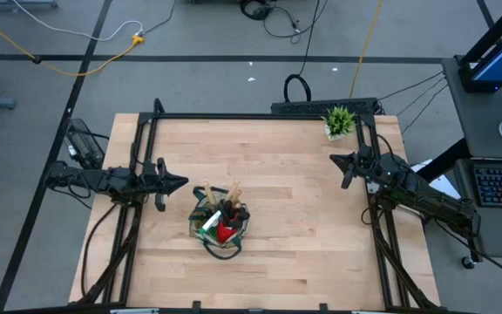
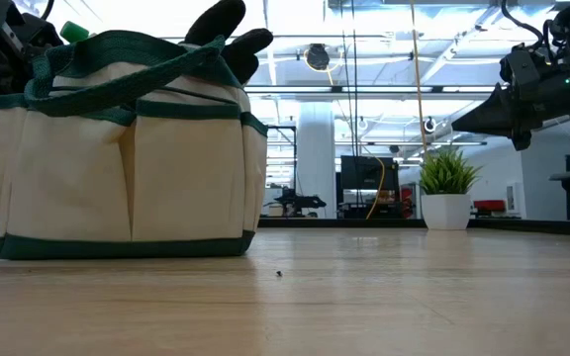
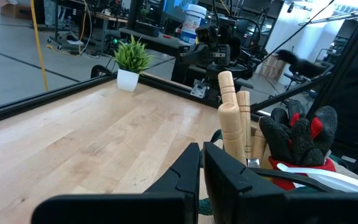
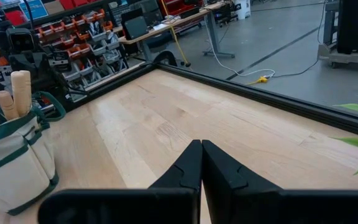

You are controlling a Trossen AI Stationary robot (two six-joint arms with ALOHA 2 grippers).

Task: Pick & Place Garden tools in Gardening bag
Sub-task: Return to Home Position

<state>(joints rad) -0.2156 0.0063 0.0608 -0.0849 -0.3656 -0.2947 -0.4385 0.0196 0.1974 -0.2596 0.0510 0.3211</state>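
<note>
Looking straight down, the gardening bag (image 1: 195, 225) stands mid-tabletop (image 1: 277, 262), with wooden tool handles (image 1: 220, 194) and a red-and-black glove (image 1: 225, 230) poking out. No tool lies loose, so packing looks finished. The left end effector (image 1: 179, 183) hovers beside the bag, the right end effector (image 1: 336, 160) well apart. The low view shows glove fingertips and a green tool end above the rim. In both wrist views the fingers are pressed together, holding nothing.

Light wood surface (image 1: 295, 201): gardening bag (image 2: 127, 183) stands upright left of ctr; sm. potted plant (image 1: 339, 121) at far right corner.
</note>
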